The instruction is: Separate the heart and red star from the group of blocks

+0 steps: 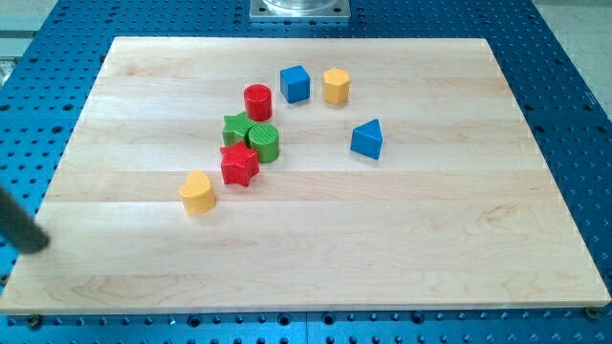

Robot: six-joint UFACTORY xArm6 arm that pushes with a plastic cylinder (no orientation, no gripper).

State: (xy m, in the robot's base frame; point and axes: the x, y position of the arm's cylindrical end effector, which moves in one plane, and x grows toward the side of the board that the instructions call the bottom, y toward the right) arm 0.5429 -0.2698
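A yellow heart (197,192) lies left of centre on the wooden board (430,239), a little apart from the others. A red star (239,164) sits up and to its right, touching a green cylinder (264,142) and a green star (236,127). A red cylinder (257,101) stands just above them. My tip (36,245) is at the view's far left, at the board's left edge, well left of and below the heart.
A blue cube (295,83) and a yellow hexagonal block (336,86) stand near the view's top centre. A blue triangular block (367,139) lies to the right of the group. A blue perforated table surrounds the board. A metal mount (299,9) is at the top.
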